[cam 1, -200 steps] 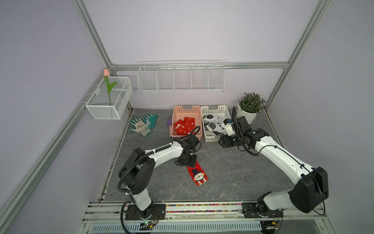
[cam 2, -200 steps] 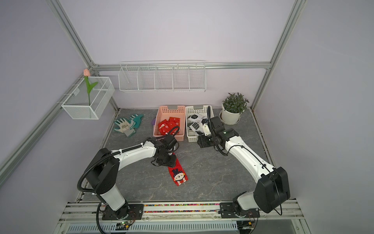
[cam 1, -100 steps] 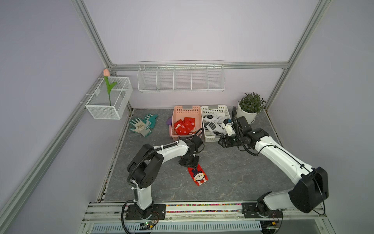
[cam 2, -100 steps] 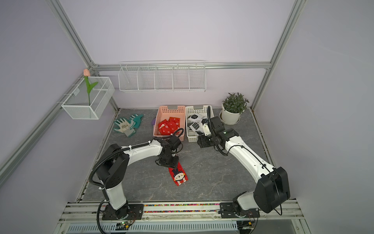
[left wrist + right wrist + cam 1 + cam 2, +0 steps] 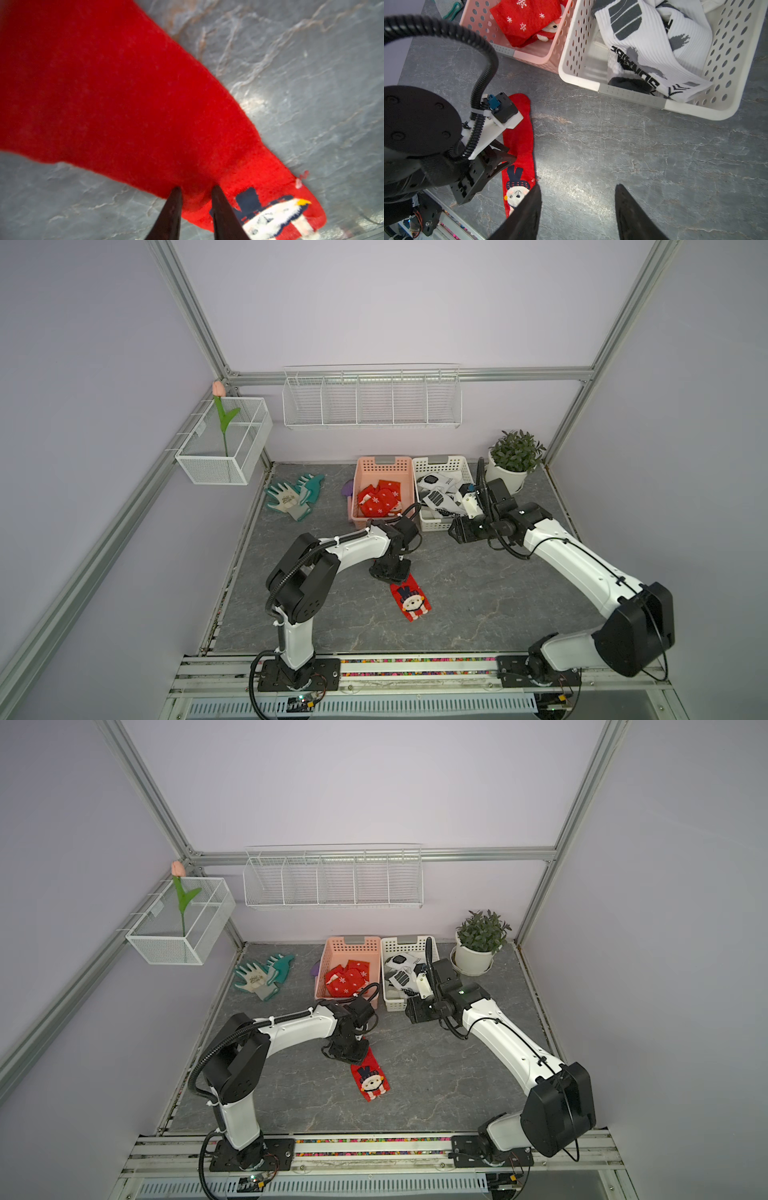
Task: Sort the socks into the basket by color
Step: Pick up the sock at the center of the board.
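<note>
1. Two perforated plastic baskets are sitting side by side against the worktop's (image 5: 478, 593) back edge in both top views. A pink basket (image 5: 384, 466) (image 5: 353, 946) is holding crumpled red socks (image 5: 376, 502) with white snowflakes. A white basket (image 5: 442, 464) (image 5: 407, 946) is holding ribbed white socks (image 5: 436, 495) with black blocks. One flat red sock (image 5: 409, 599) (image 5: 370, 1081) is lying near the worktop's middle, toward the front edge, with its plush cartoon face up. The left gripper (image 5: 390, 570) (image 5: 345, 1052) is pointing down onto that sock's middle. The right gripper (image 5: 457, 531) (image 5: 411, 1013) is hovering over bare worktop just in front of the white basket. Teal-and-grey gloves (image 5: 295, 497) are lying near the back left corner, and a potted plant (image 5: 515, 452) is standing in the back right corner.
2. In the left wrist view, the red sock's (image 5: 124, 93) fuzzy knit is filling most of the frame over grey, veined, stone-like worktop (image 5: 311, 83). The left gripper's (image 5: 196, 205) dark tapered fingertips (image 5: 174, 205) are standing close together, closing on the knit, while the sock is lying on the worktop.
3. In the right wrist view, the right gripper's (image 5: 577, 187) dark pointed fingers (image 5: 529, 207) are standing wide apart with only bare worktop between them, gripping nothing. The left gripper (image 5: 502, 162) is pressing on the red sock (image 5: 519, 133) just above the cartoon figure's navy hat. The white basket's (image 5: 633, 97) rounded rim is showing oval holes.
</note>
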Motion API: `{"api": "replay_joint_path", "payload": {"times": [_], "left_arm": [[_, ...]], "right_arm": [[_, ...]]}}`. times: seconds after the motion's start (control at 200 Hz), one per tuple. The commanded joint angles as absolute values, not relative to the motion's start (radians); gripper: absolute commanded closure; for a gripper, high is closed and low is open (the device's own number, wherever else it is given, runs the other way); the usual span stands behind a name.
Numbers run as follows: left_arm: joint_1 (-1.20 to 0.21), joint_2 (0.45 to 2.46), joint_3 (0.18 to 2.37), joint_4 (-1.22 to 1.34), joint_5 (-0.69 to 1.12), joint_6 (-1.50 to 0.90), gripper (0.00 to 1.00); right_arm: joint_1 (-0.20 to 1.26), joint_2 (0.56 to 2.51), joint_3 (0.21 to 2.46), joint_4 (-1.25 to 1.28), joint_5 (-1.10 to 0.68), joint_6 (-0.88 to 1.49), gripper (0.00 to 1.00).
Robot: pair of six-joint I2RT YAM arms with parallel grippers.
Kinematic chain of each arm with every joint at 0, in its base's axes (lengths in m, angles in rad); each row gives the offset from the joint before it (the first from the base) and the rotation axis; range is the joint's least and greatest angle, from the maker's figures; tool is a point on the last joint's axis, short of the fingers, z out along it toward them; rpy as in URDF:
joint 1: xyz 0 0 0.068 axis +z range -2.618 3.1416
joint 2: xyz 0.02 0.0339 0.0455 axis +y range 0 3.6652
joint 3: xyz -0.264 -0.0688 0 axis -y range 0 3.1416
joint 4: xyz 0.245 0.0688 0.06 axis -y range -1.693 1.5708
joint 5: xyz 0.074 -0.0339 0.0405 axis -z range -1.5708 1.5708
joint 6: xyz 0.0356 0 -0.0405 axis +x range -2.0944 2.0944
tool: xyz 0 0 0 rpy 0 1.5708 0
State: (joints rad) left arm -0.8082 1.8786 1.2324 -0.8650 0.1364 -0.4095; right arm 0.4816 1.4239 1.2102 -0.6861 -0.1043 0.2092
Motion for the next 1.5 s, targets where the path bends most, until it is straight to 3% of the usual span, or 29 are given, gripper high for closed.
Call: {"api": "replay_joint_path", "payload": {"times": [0.0, 0.215, 0.595, 1.494], "left_arm": [[-0.816, 1.913, 1.236, -0.870, 0.143, -0.413, 0.75], [-0.815, 1.913, 1.236, -0.876, 0.139, -0.414, 0.76], [-0.816, 1.892, 1.250, -0.891, 0.131, -0.422, 0.92], [-0.816, 1.682, 1.396, -1.063, 0.018, -0.445, 0.92]], "right_arm": [[0.487, 1.423, 1.217, -0.697, -0.100, 0.202, 0.41], [0.487, 1.423, 1.221, -0.696, -0.100, 0.201, 0.41], [0.488, 1.430, 1.227, -0.696, -0.103, 0.202, 0.41], [0.488, 1.418, 1.205, -0.686, -0.109, 0.204, 0.41]]}}
